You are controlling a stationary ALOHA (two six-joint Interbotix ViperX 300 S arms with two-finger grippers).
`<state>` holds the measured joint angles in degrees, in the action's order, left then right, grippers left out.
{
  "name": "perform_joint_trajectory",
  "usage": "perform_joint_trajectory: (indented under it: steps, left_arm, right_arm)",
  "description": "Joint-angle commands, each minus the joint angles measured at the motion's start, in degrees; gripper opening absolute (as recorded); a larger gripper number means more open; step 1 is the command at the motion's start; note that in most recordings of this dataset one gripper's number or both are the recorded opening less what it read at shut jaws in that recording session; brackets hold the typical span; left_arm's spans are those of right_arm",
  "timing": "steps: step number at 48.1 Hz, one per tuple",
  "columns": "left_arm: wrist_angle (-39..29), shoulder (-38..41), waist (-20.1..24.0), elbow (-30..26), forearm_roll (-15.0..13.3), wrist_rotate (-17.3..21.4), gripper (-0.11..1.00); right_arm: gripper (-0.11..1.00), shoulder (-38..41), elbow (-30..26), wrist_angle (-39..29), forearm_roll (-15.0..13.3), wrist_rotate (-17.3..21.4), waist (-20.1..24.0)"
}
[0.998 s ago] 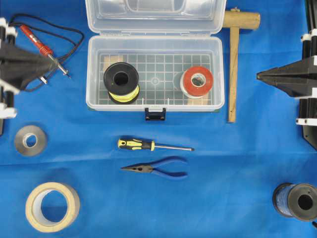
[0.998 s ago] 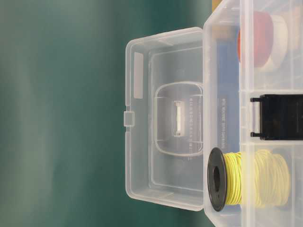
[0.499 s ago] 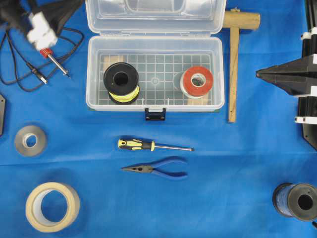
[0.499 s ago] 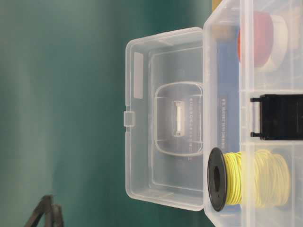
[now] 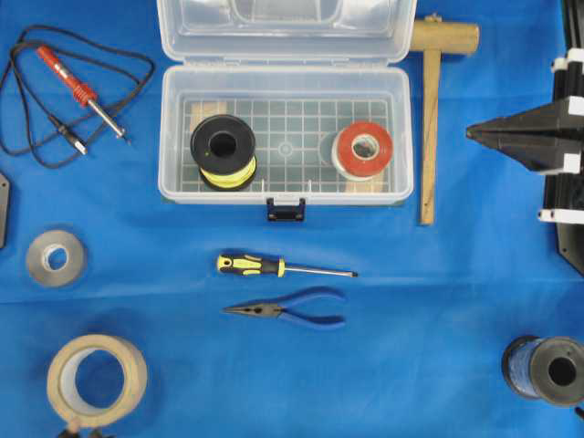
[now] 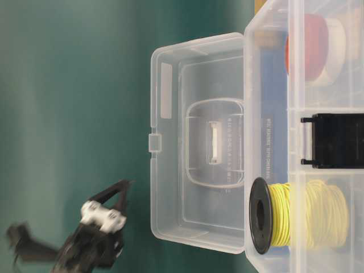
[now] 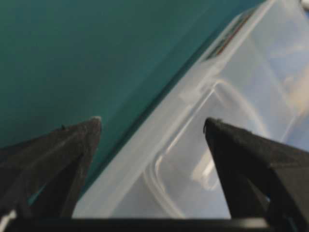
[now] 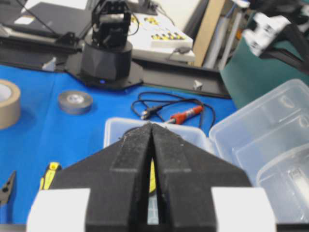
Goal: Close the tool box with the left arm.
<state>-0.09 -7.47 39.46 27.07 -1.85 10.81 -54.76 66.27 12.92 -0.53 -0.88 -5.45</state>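
Tool box [image 5: 285, 132] lid open | left gripper [image 7: 152, 126] fingers apart, apparently behind lid to push | right gripper [image 8: 152, 140] fingers together, idle

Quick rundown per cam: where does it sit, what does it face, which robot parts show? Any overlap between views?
Overhead: straight down on the open tool box; only the right gripper shows.
Table-level: low, image rotated, faces the box latch and raised lid; blurred left gripper.
Left wrist: between open fingers at the lid.
Right wrist: over shut fingers toward the box; left arm top right.
Shared: the lid in all.
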Motion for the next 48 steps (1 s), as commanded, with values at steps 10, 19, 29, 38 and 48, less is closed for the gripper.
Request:
perform_joint_trajectory:
  steps: [10, 19, 29, 38, 48]
  left_arm:
    - [-11.3, 8.3, 0.2, -8.8, 0.0, 1.8, 0.91]
    - [-15.5, 8.4, -1.3, -8.6, 0.0, 1.5, 0.92]
    - [-21.0, 6.2, -5.5, -7.7, 0.0, 1.1, 0.92]
    - [-25.2, 2.5, -10.1, -6.7, -0.1, -0.1, 0.91]
    - [-28.0, -1.8, -15.4, -4.5, 0.0, -1.8, 0.91]
  right_arm:
    - [0.00, 0.5, -1.1, -1.0, 0.0, 0.0, -0.3]
    - [0.00, 0.6, -1.1, -1.2, -0.1, -0.1, -0.4]
    - [0.00, 0.7, -1.1, -1.2, -0.4, -0.1, -0.5]
    - [0.00, 0.8, -1.1, -1.0, -0.5, -0.1, -0.5]
    - [0.00, 0.8, -1.1, -0.9, -0.5, -0.3, -0.5]
